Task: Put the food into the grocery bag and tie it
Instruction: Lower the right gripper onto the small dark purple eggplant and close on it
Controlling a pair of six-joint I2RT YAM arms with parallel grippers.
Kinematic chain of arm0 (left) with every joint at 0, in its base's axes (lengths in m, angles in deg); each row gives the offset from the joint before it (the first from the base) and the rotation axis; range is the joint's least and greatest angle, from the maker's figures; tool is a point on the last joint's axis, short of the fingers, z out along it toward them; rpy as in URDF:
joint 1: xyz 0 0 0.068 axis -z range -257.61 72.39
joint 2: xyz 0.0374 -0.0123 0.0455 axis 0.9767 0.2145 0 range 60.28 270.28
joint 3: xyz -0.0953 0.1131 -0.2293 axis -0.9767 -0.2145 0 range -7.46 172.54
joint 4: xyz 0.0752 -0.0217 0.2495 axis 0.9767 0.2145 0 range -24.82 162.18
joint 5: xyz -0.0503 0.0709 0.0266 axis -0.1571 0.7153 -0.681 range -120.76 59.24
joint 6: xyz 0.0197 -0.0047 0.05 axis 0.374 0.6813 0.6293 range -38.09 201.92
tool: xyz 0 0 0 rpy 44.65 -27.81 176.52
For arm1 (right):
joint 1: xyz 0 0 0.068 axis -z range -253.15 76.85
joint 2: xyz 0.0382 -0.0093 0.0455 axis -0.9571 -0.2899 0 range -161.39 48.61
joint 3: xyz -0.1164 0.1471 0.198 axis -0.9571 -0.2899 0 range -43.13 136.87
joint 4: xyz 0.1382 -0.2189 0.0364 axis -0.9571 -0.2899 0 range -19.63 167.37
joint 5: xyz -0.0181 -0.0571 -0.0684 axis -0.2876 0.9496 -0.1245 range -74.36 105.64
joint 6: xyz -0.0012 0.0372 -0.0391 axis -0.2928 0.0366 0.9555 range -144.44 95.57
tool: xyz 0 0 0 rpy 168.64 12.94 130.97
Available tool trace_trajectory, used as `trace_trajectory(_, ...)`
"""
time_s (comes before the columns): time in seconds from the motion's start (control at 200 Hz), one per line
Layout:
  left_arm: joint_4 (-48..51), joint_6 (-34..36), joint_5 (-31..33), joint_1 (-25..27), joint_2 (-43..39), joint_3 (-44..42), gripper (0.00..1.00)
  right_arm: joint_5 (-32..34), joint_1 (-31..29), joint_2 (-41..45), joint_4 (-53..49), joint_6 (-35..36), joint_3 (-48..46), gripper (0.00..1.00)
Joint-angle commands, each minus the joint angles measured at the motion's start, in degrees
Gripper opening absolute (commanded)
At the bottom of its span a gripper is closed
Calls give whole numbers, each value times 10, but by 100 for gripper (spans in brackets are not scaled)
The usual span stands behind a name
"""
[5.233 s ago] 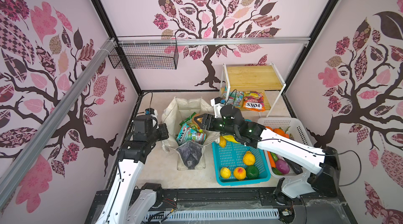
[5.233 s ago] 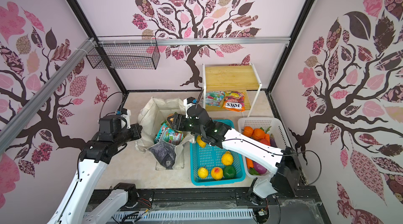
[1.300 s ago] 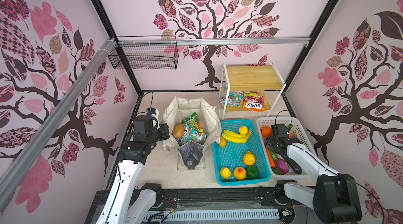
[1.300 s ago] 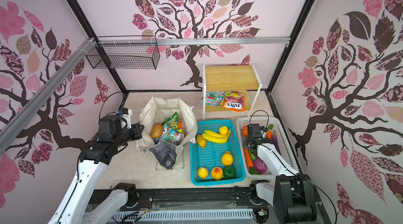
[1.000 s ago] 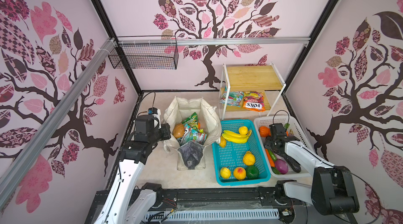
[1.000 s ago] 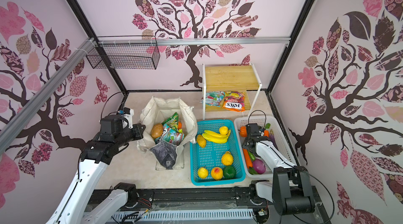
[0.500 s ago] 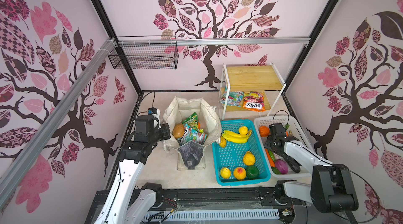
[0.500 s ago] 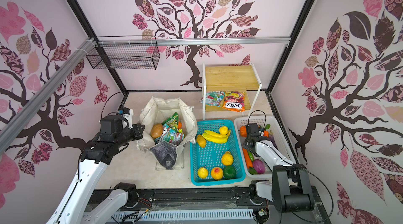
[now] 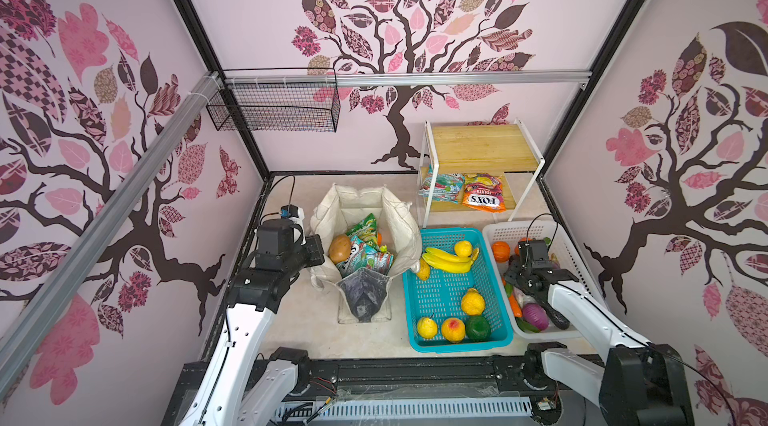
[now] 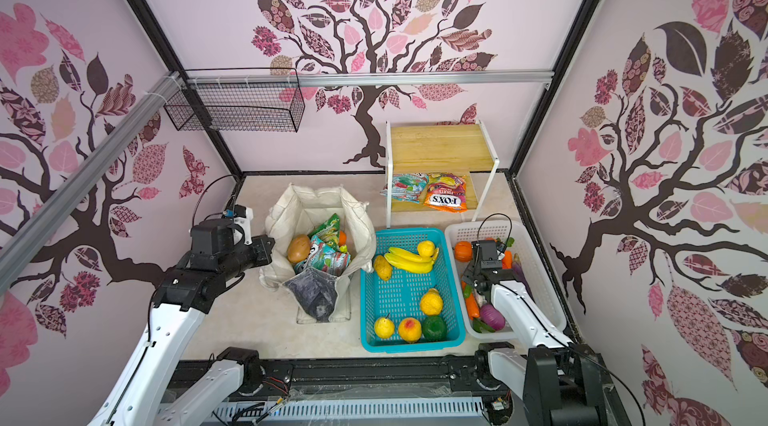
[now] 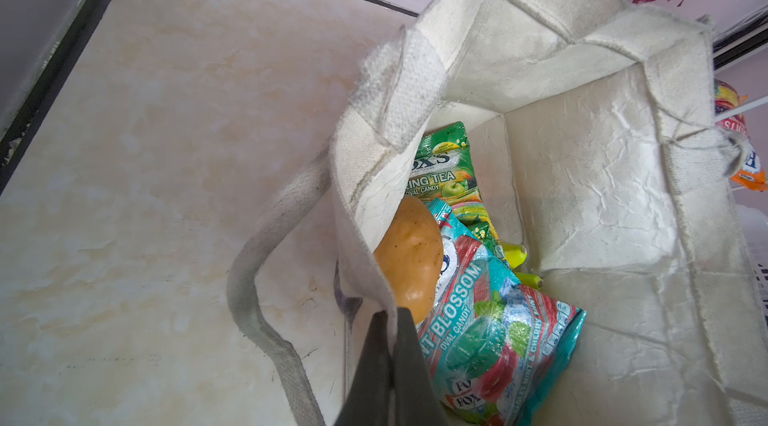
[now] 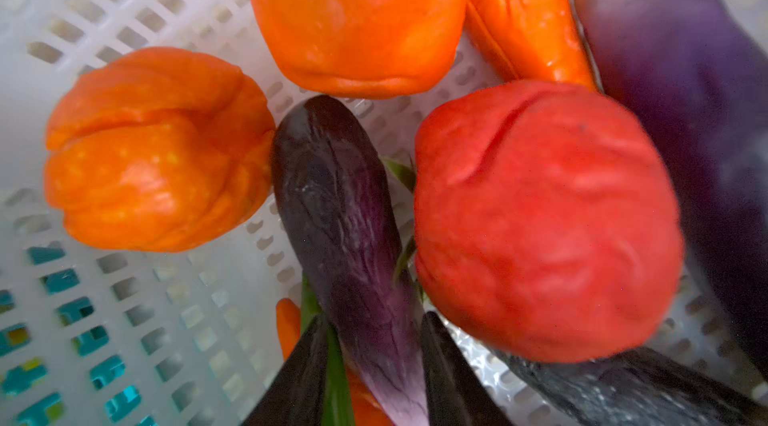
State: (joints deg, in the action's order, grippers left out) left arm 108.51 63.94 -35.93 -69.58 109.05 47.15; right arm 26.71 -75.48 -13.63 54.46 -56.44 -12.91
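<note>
The off-white grocery bag (image 9: 399, 216) (image 10: 357, 216) stands open at centre left. It holds a brown round fruit (image 9: 340, 248) (image 11: 411, 253), an orange (image 9: 379, 237), and green (image 9: 363, 228) and teal (image 11: 494, 320) FOX'S packets. My left gripper (image 9: 318, 249) (image 11: 392, 316) is shut on the bag's near rim. A banana bunch (image 9: 446, 260) (image 10: 409, 260) lies in the teal basket. My right gripper (image 9: 515, 278) (image 12: 374, 320) reaches down into the white basket (image 9: 523, 231). Its fingers are part open on either side of a small purple eggplant (image 12: 336, 204), between an orange pumpkin (image 12: 153, 150) and a red tomato (image 12: 544, 220).
The teal basket (image 9: 457, 345) holds several more fruits and sits between the bag and the white basket. A wooden shelf rack (image 9: 482, 145) at the back has more snack packets (image 9: 484, 191) on its lower shelf. A wire basket (image 9: 274, 106) hangs on the back left rail.
Five seconds ago the right arm reached over the bag; it is now down in the white basket. Over the last second its jaws have narrowed around the eggplant. The left arm has stayed still.
</note>
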Motion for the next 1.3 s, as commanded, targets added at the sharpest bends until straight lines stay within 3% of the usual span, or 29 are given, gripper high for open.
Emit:
trace_trajectory(0.0,2,4,0,3,-3,-13,0,-1,0,12,5,-4,-5,37)
trace_trajectory(0.14,1,4,-1,4,-3,-13,0,-3,0,23,10,-8,-10,37)
trace_trajectory(0.255,3,4,-2,3,0,-13,0,-3,0,34,24,-12,-20,28)
trace_trajectory(0.485,3,4,-2,4,0,-13,0,-5,0,12,24,-13,-13,31)
trace_trajectory(0.55,2,4,-2,3,-1,-13,0,-4,0,14,28,-13,-15,36)
trace_trajectory(0.645,2,4,-3,4,1,-13,0,4,0,-4,22,-9,-5,55)
trace_trajectory(1.045,3,4,-3,4,-2,-13,0,11,0,-112,2,5,42,57)
trace_trajectory(1.295,2,5,-2,4,-2,-13,0,13,0,-114,-1,9,50,40)
